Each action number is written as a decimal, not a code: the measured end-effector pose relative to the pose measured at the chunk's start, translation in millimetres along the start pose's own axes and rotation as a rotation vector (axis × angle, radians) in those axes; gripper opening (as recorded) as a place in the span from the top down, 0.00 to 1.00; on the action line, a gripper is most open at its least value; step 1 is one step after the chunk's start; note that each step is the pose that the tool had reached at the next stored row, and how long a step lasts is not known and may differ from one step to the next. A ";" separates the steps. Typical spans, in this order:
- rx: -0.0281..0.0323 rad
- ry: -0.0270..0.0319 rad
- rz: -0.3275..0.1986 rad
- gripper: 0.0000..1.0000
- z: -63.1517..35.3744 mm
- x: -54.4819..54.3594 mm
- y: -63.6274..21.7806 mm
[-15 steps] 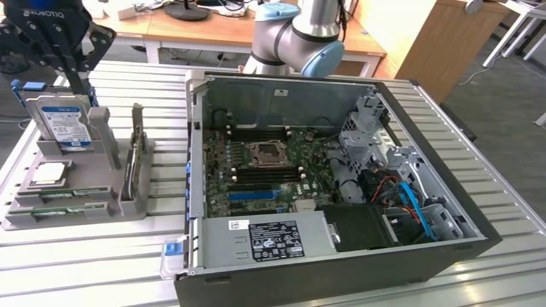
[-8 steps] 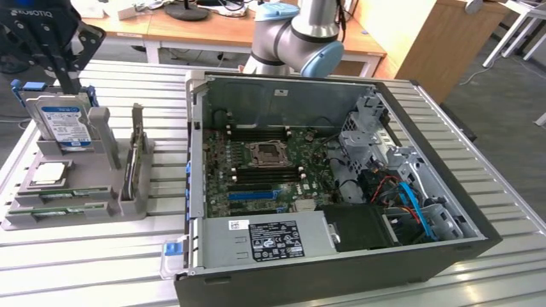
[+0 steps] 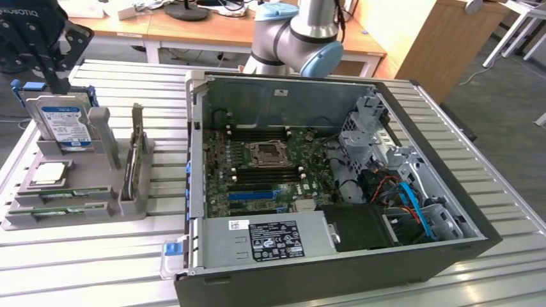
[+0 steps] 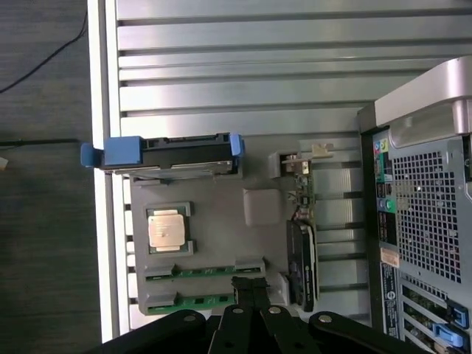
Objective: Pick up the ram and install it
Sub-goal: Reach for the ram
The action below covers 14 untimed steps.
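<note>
Task is basically at the start: nothing picked, nothing installed. The ram (image 3: 73,192) sits in the grey parts tray (image 3: 137,206) at the lower left of the exterior view, a thin green stick lying in a slot along the tray's near edge. A second stick (image 3: 66,208) of the same look lies in the slot just beside it — can't tell which of the two is the target. The gripper (image 3: 56,80) is in the upper left of the exterior view, raised over the far end of the tray near the hard drive (image 3: 64,125) and apart from the ram. In the wrist view its fingers (image 4: 242,295) are pressed together with nothing between them, so the jaws are fully closed and empty. The wrist camera looks straight down on the tray, with the green sticks close to the fingertips in that picture, though nothing is in contact. Other tray parts look untouched: the CPU chip (image 3: 48,174) lies flat and the expansion card (image 3: 135,157) stands on edge. The computer case (image 3: 341,275) lies open at centre right with the motherboard (image 3: 256,185) exposed. The long dark memory slots (image 3: 256,135) by the CPU socket (image 3: 266,153) look unfilled, though that's hard to confirm. Left to do — the grasp, the carry and the seating, i.e. all of it.
</note>
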State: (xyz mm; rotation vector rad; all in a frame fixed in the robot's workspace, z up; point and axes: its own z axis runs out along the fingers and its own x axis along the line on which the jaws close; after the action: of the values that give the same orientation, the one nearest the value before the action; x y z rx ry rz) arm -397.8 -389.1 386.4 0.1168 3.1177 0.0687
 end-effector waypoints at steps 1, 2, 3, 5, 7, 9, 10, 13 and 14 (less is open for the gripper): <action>0.0000 0.0005 0.000 0.89 0.1 1.7 -0.1; 0.0001 0.0012 0.000 0.89 0.1 3.3 -0.2; 0.0001 0.0017 0.000 0.89 0.2 5.1 -0.3; 0.0002 0.0028 0.000 0.89 0.4 8.7 -0.6; 0.0003 0.0040 0.000 0.89 0.5 12.3 -0.8; 0.0005 0.0052 0.000 0.89 0.7 15.9 -1.1; 0.0005 0.0059 0.000 0.89 0.7 17.6 -1.2; 0.0006 0.0076 0.000 0.89 1.0 21.3 -1.5; 0.0006 0.0079 0.000 0.89 1.1 21.8 -1.6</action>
State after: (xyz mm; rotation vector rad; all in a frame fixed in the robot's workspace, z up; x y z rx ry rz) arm -419.7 -389.0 384.7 0.1173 3.1256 0.0684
